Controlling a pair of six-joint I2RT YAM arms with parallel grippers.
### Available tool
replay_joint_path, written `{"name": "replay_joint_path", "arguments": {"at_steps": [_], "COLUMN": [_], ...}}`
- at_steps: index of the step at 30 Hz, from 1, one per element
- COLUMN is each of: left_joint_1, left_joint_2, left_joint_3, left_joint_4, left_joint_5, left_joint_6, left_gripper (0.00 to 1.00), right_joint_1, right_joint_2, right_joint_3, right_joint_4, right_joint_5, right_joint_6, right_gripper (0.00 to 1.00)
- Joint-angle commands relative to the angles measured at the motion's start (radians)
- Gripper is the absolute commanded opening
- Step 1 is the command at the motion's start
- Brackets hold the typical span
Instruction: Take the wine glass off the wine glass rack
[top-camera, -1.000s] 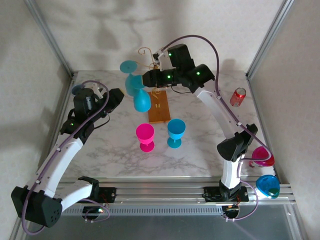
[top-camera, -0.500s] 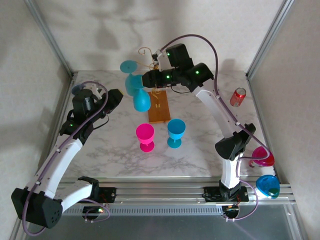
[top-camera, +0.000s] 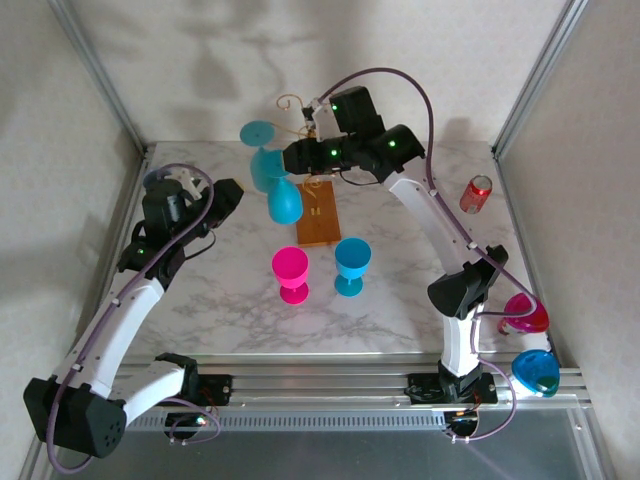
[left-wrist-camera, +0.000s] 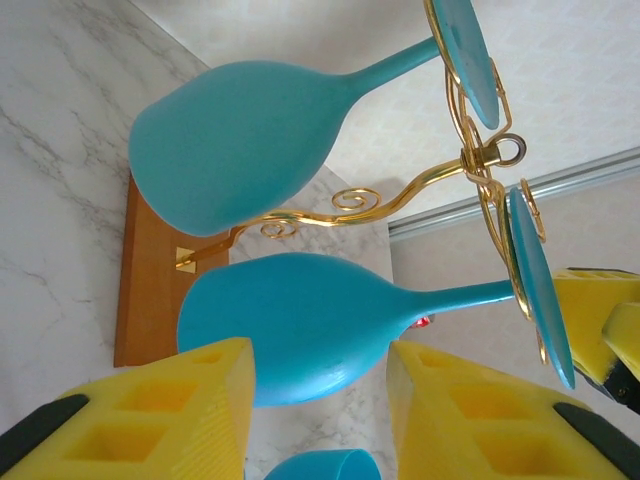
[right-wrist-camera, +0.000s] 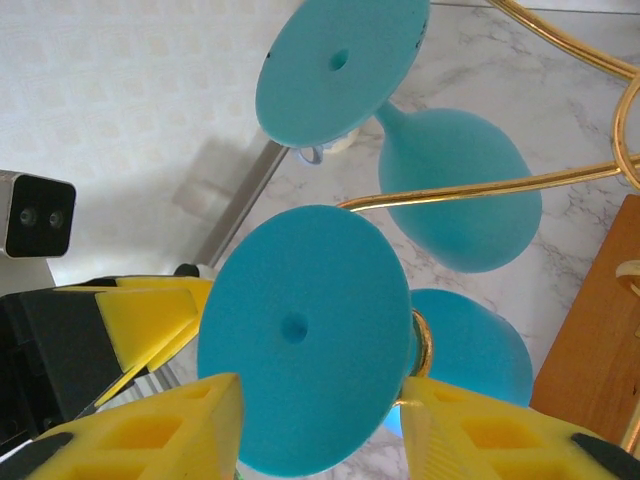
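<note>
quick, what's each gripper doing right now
Left gripper: open, holding nothing, pointed at the blue glasses on the rack.
Right gripper: open, fingers just short of one glass foot.

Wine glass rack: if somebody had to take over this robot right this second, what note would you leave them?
Left gripper: open, fingers just short of the nearer teal wine glass at its bowl, not closed on it.
Right gripper: open, fingers in front of that glass's foot; contact unclear.
Wine glass rack: upright on its wooden base. The nearer glass and a second teal glass hang upside down from it.
Done: both arms in position; nothing is off yet.
Left to do: grip the glass, slide its foot clear of the wire, probably set it down.
</note>
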Motion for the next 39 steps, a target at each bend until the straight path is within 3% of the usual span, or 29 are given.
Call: {"name": "replay_joint_path", "arguments": {"at_steps": [1, 17, 39], "left_joint_1": [0.010, 0.017, 0.018], "left_joint_2": [-0.014, -0.014, -0.019], "left_joint_3": [-0.006, -0.007, -0.006], "left_joint_4": [0.028, 0.022, 0.022], "left_joint_5": [0.020, 0.021, 0.021], "left_joint_6": [0.014, 0.011, 0.008], "left_gripper": [0.39, 0.39, 0.39], "right_joint_1": [0.003, 0.001, -0.008], "right_joint_2": [0.001, -0.013, -0.074], "right_joint_3": [0.000, -0.038, -0.112], "right_joint_4": [0.026, 0.060, 0.120], "right_joint_5": [0.007, -0.010, -0.009], "right_joint_6": [0.005, 0.024, 0.042], "right_gripper": [0.43, 0.37, 0.37]}}
